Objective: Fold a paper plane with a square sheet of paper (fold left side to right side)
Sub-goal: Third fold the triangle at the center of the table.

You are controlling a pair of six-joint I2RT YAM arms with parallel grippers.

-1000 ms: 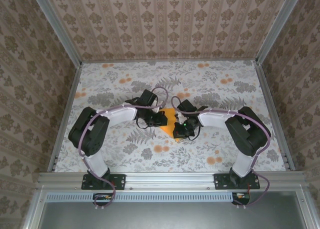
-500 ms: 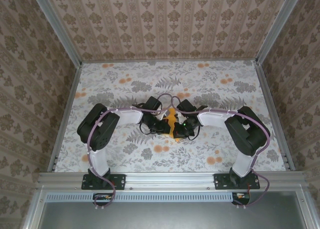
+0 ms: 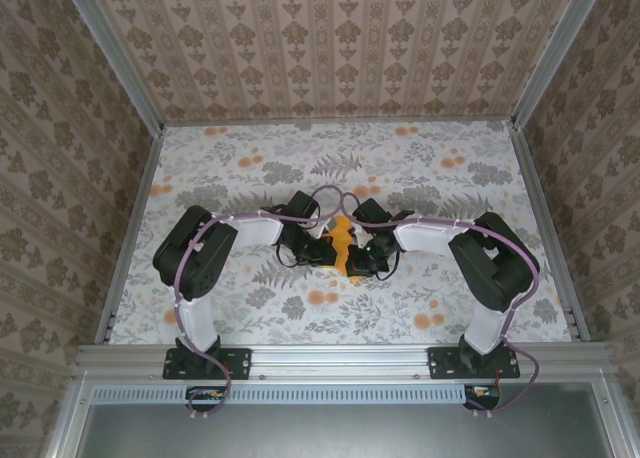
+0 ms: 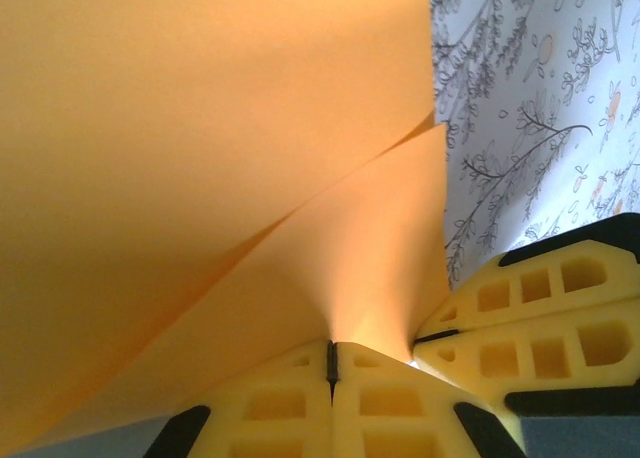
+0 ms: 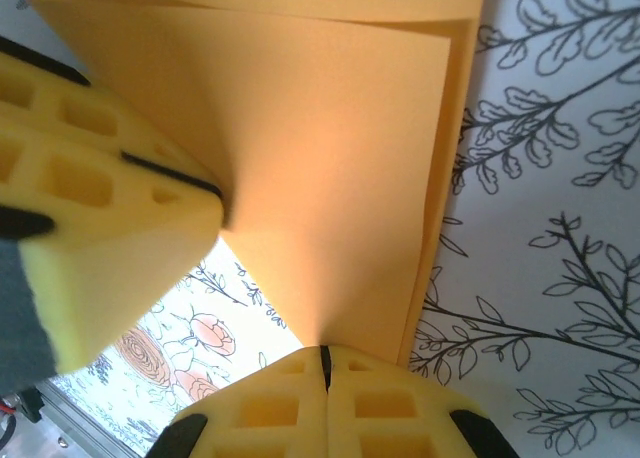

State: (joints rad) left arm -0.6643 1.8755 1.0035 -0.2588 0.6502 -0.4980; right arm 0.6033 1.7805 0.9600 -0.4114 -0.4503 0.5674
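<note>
The square sheet of paper (image 3: 343,235) is bright orange and lies folded over on the table under both grippers at mid-table. My left gripper (image 3: 327,246) is shut on one edge of it; in the left wrist view the paper (image 4: 200,158) spreads from the closed tips of the left gripper (image 4: 332,346), with a diagonal crease across it. My right gripper (image 3: 358,259) is shut on the paper too, and the doubled sheet (image 5: 340,148) meets the right gripper (image 5: 322,353) at its tips. The two grippers sit almost touching: the right one's fingers (image 4: 530,313) and the left one's fingers (image 5: 90,208) show in each other's views.
The table (image 3: 450,178) wears a cloth printed with grey leaves and small orange blossoms. Metal rails (image 3: 130,228) and patterned walls (image 3: 330,38) enclose it on three sides. Both arms bend inward from their bases (image 3: 205,358) at the near edge.
The left arm moved down a little, close to the right gripper. The sheet stayed folded on the table. The right arm stayed put.
</note>
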